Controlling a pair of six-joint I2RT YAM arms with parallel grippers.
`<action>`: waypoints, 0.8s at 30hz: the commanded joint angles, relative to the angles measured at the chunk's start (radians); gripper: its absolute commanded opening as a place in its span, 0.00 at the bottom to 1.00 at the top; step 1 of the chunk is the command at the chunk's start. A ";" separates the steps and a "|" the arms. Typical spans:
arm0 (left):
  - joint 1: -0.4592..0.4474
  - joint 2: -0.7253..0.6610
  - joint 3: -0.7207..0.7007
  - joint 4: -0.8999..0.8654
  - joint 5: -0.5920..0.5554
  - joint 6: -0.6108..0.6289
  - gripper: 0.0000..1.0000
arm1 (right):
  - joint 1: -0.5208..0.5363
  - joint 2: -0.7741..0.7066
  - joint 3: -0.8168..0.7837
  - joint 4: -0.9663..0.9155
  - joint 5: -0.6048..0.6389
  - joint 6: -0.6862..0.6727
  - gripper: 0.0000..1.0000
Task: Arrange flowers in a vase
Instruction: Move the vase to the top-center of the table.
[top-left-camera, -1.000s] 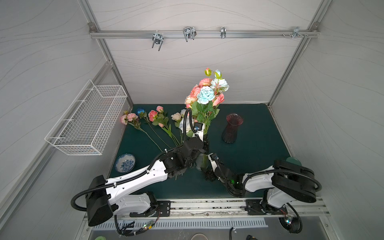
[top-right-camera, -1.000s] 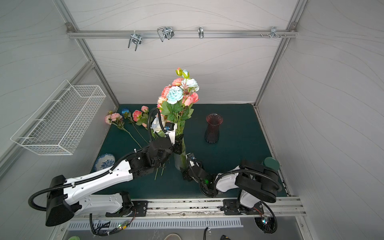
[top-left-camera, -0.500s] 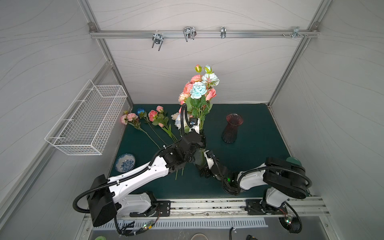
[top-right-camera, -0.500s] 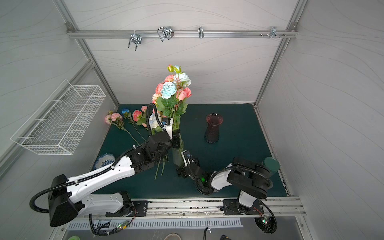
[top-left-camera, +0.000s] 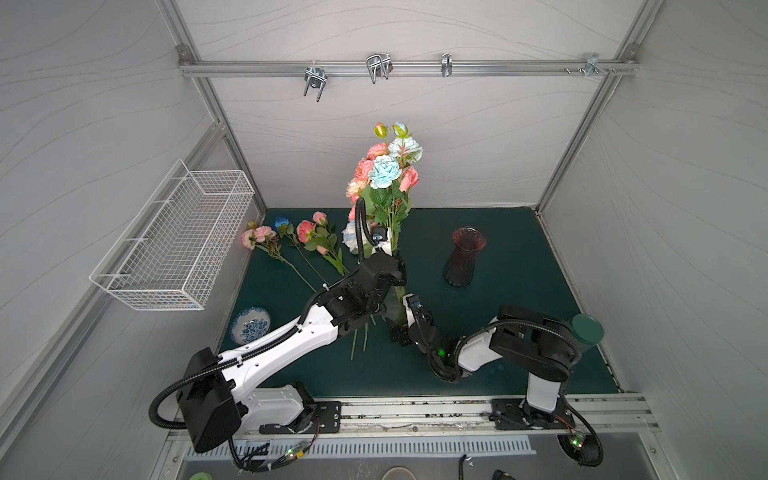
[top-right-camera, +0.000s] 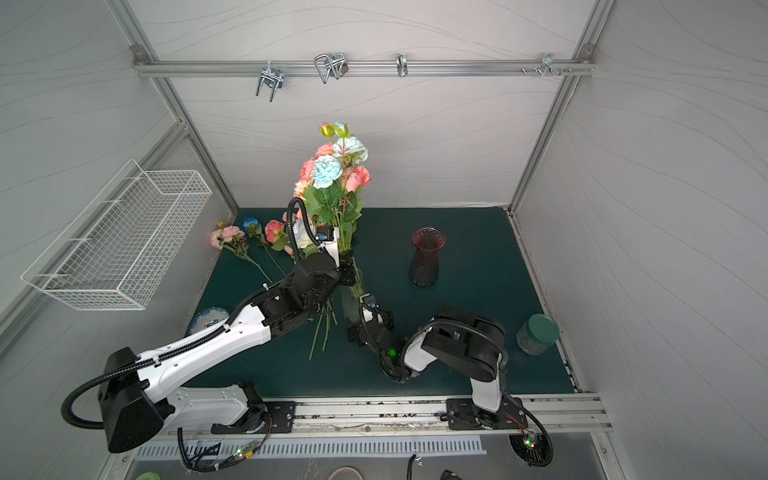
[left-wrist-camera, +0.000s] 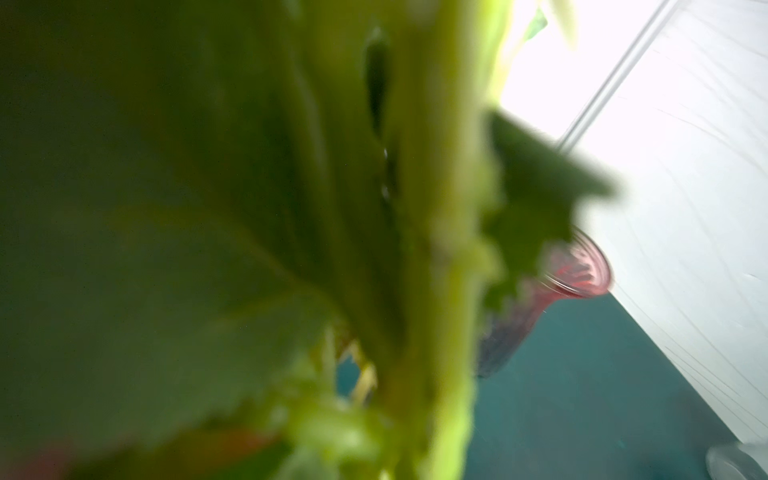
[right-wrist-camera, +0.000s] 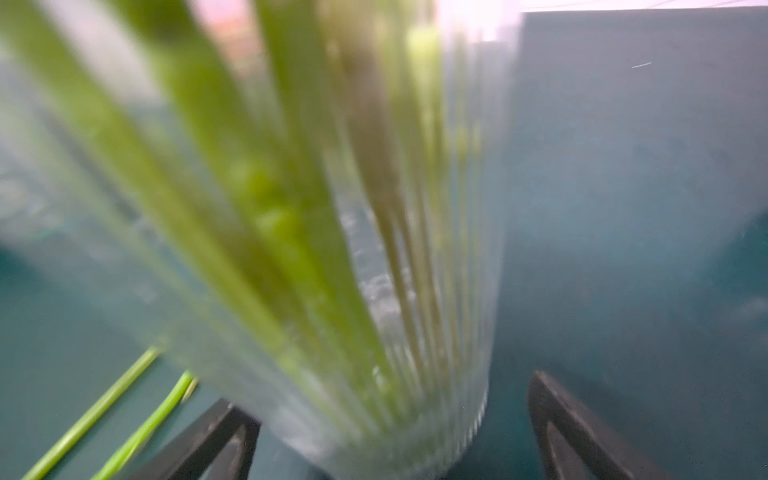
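A clear ribbed glass vase (top-left-camera: 394, 305) (top-right-camera: 351, 299) stands mid-mat with a tall bunch of pink, peach and pale blue flowers (top-left-camera: 384, 170) (top-right-camera: 332, 170) in it. My left gripper (top-left-camera: 395, 270) (top-right-camera: 348, 272) is shut on the bunch's stems (left-wrist-camera: 428, 249) just above the rim. My right gripper (top-left-camera: 405, 322) (top-right-camera: 365, 320) (right-wrist-camera: 386, 432) is open low at the vase (right-wrist-camera: 374, 291), a dark finger (right-wrist-camera: 216, 440) on each side of the base. More flowers (top-left-camera: 307, 235) (top-right-camera: 232, 239) lie at the back left, among them a deep blue rose (top-left-camera: 281, 222).
A red glass vase (top-left-camera: 463, 257) (top-right-camera: 426, 257) (left-wrist-camera: 577, 270) stands to the right of the bunch. A white wire basket (top-left-camera: 178, 237) hangs on the left wall. A blue-patterned dish (top-left-camera: 250, 325) sits front left. A green-lidded jar (top-left-camera: 586, 330) sits front right.
The bunch, with my left gripper on it, has shifted left and toward the back wall. My right gripper has followed at the vase base, its jaws staying wide.
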 joint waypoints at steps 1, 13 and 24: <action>0.007 0.065 0.010 -0.164 0.138 -0.019 0.00 | -0.071 0.040 0.073 -0.029 0.000 0.042 0.94; 0.125 0.291 0.173 -0.099 0.272 0.018 0.00 | -0.254 0.152 0.208 -0.099 -0.063 0.068 0.90; 0.211 0.576 0.432 -0.102 0.349 0.075 0.00 | -0.391 0.244 0.400 -0.267 -0.210 0.107 0.85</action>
